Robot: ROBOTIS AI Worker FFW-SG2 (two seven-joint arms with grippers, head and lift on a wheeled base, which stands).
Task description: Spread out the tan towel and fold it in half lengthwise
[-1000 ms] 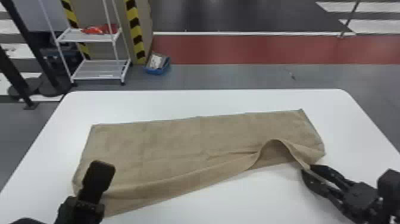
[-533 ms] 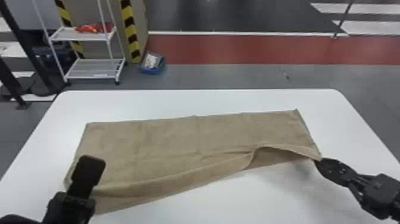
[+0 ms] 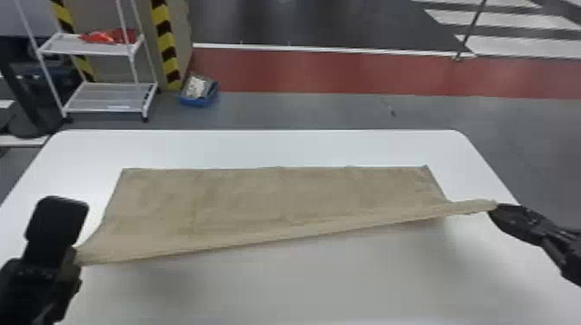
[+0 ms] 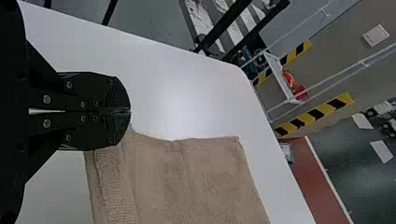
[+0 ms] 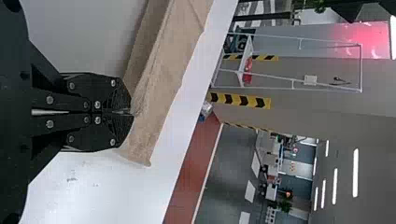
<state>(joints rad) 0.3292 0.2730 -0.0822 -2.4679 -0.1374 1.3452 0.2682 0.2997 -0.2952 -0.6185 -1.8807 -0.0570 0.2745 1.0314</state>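
left gripper [image 3: 69, 262] and right gripper [image 3: 496, 209], both mine: pinched narrow on the near side of the tan towel [image 3: 276, 196]. soft-napped cloth, long, flattened shape over smooth white table [image 3: 276, 294], near edge taut between them.

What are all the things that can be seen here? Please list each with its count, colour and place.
table: one, white, before the robot
tan towel: one, tan, over the table, near edge raised
shelf rack: one, white, beyond the table's left
bundle: one, red, on the rack's upper shelf
container: one, blue, on the floor beside the rack
striped bands: several, yellow and black, behind the rack
floor band: one, red, beyond the table
ceiling lights: several, white, overhead
left gripper: one, black, shut on the towel's near left corner
right gripper: one, black, shut on its near right part
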